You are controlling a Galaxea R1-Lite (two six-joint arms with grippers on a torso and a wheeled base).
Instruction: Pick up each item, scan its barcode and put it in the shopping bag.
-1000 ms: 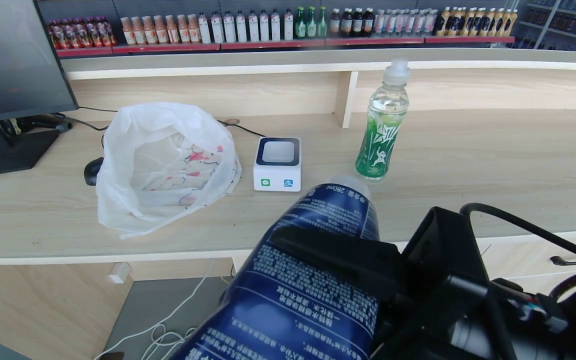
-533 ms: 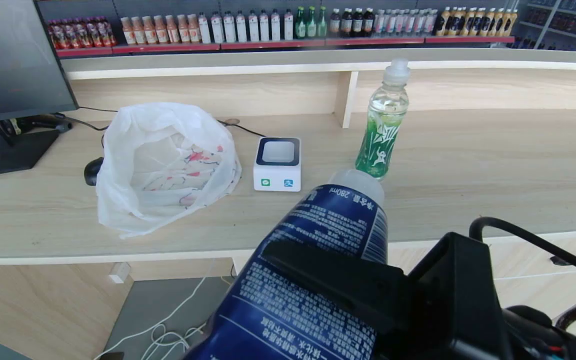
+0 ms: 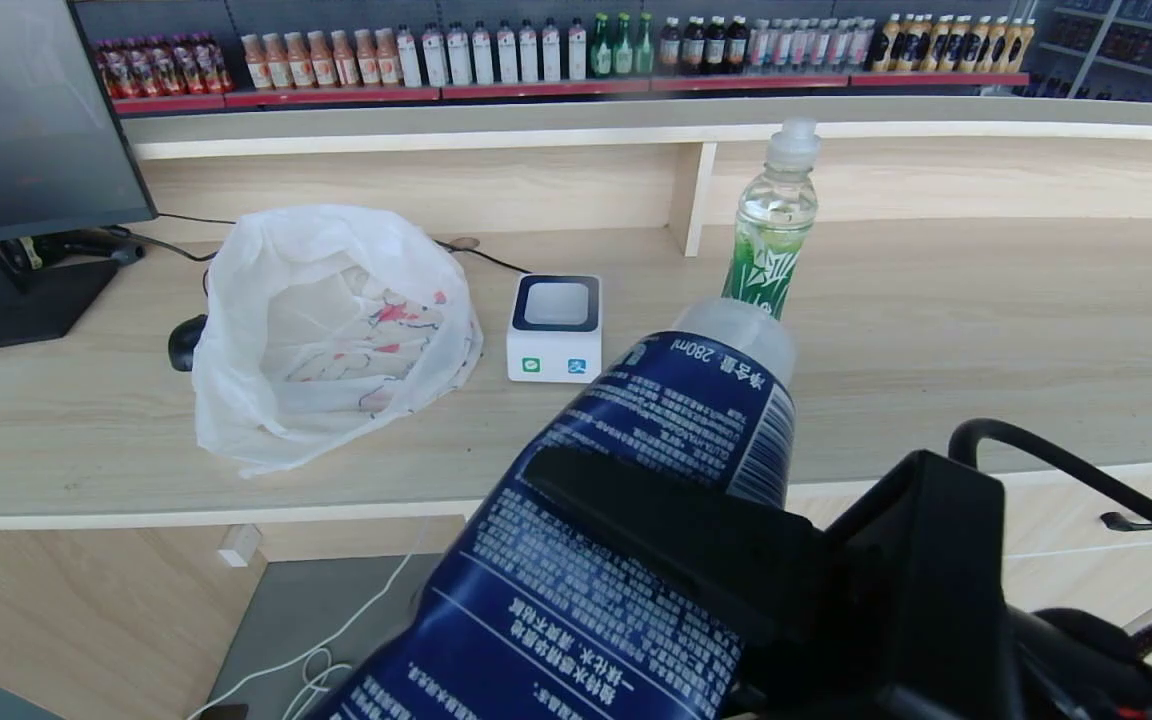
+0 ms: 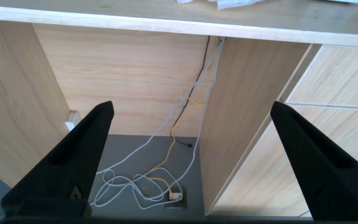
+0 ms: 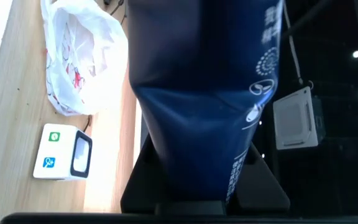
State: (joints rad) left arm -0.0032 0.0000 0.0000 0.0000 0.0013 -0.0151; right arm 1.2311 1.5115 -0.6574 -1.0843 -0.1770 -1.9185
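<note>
My right gripper [image 3: 726,560] is shut on a dark blue bottle [image 3: 616,540] with white print and a pale cap, held tilted above the counter's front edge, close under the head camera. In the right wrist view the blue bottle [image 5: 204,106] sits clamped between the fingers. A white barcode scanner [image 3: 555,327] stands on the counter [image 3: 986,330], left of the bottle's cap. The white shopping bag [image 3: 326,325] lies open to the scanner's left. A green-labelled clear bottle [image 3: 771,235] stands upright behind the blue one. My left gripper [image 4: 188,168] hangs open in front of the counter, empty.
A monitor [image 3: 26,120] on a black stand and a black mouse [image 3: 186,343] sit at the far left. A raised shelf with an upright divider [image 3: 693,195] runs along the counter's back. Cables [image 4: 166,162] trail on the floor under the counter.
The right gripper has lifted the blue bottle up and slightly right; its cap now overlaps the base of the green bottle. Everything on the counter has stayed put.
</note>
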